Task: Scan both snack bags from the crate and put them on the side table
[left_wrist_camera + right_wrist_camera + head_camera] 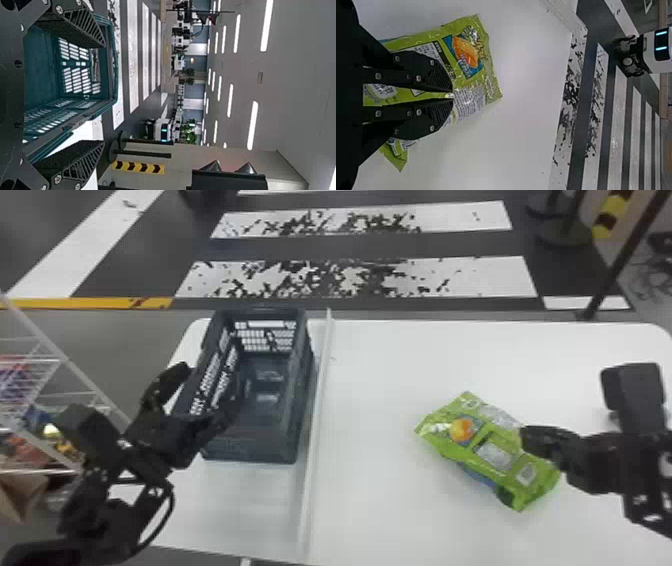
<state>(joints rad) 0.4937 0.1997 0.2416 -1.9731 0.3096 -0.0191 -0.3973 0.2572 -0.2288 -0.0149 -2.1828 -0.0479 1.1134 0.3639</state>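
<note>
Right gripper: the black two-finger gripper [453, 95] sits at the right of the head view, over the near side of the bag. Its jaws are drawn together, tips all but meeting; whether any film is pinched, I cannot tell. If nothing is, lifting leaves the bag behind; if it presses down, it could crush or shove it.

Left gripper: the other black two-finger gripper [104, 93], lower left of the head view, is at the crate with jaws spread wide, holding nothing. Swinging right or lowering carelessly, it could catch a wall and drag the crate.

Snack bag: a bright green, glossy plastic bag with an orange picture [462, 431] lies aslant right of centre in the head view. The green corner [396, 161] is its own end; only one bag shows. Slick film could make it slide, or hide its code from a scan.

Side table: probably this white, smooth tabletop [380, 500]; the one bag in view is out of the crate.

Divider: the pale raised strip [317, 410], centre of the head view, could snag a bag dragged leftward.

Crate: the dark blue-green, slotted plastic crate [296, 390] stands left of centre, beyond the strip.
</note>
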